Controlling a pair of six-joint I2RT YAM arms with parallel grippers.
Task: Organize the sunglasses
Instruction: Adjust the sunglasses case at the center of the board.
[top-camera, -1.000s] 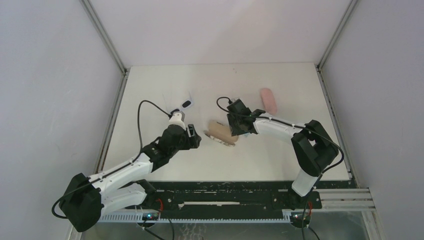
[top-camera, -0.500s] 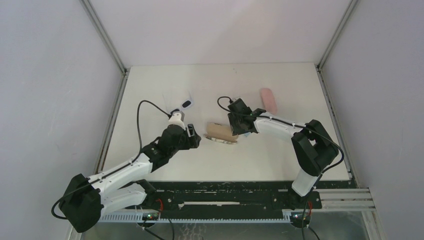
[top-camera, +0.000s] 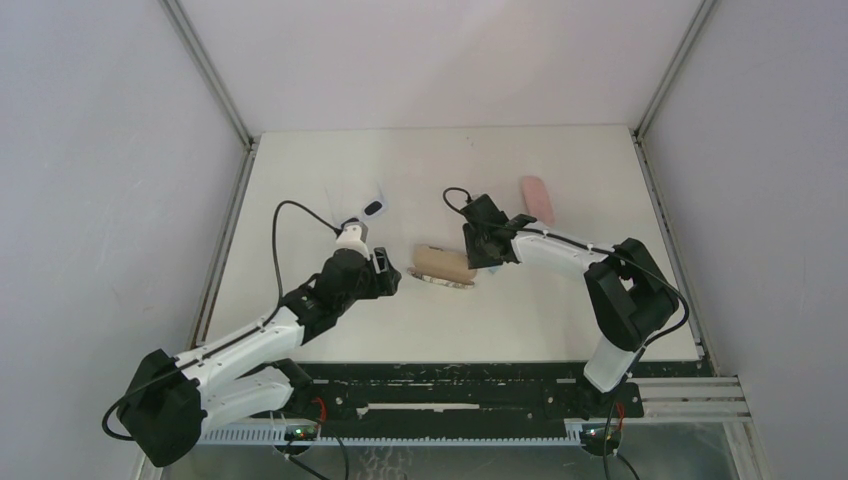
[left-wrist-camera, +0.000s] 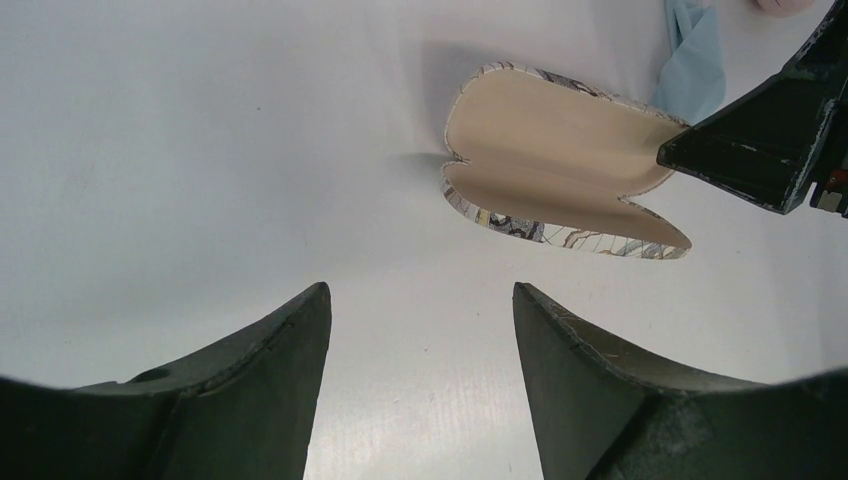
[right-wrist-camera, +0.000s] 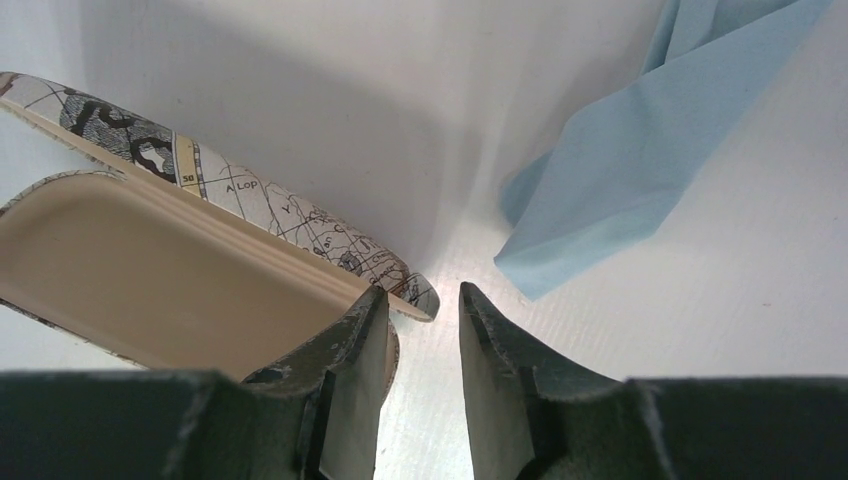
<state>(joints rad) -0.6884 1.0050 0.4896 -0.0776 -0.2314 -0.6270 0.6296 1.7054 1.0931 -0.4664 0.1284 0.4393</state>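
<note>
Your right jaws: narrow gap, nothing in it, at the right end of the open map-print, beige-lined case | left jaws: wide, empty | white-framed dark-lensed sunglasses: upper left on the table, just beyond your nearer left arm; axis unclear

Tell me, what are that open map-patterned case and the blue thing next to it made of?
The open case looks like a stiff shell wrapped in matte printed paper or faux leather, given the crisp map print; its beige lining looks smooth, material unclear. The blue cloth seems thin, soft matte fabric, likely microfibre: it lies in folds and creases.
</note>
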